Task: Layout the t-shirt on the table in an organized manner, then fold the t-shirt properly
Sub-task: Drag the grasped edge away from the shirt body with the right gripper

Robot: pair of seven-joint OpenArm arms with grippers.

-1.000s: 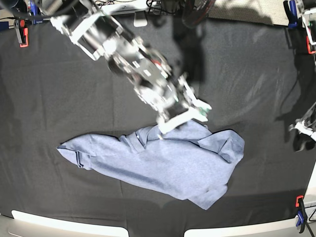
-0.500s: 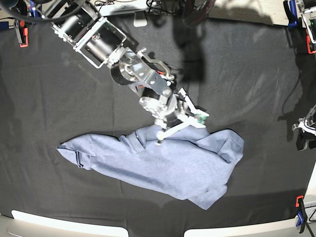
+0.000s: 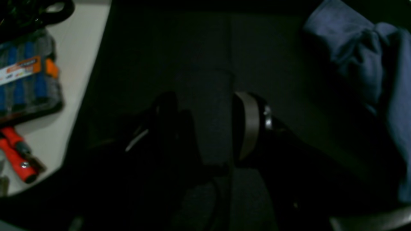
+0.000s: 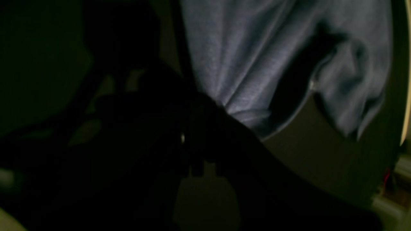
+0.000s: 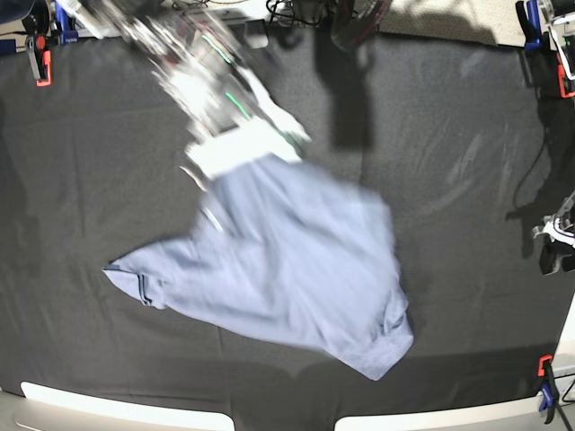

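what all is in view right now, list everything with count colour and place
t-shirt: one, light blue-grey, middle of the table, one edge lifted up toward the far left
table: one, black cloth cover, fills the base view
clamps: several, orange and blue, at the far left, far right and near right table edges
packaged tools: one pack, blue and orange, on the pale surface beside the table, left wrist view
right gripper: one, blurred white and metal, shut on the t-shirt's raised edge
left gripper: one, dark, open above bare table, off the t-shirt
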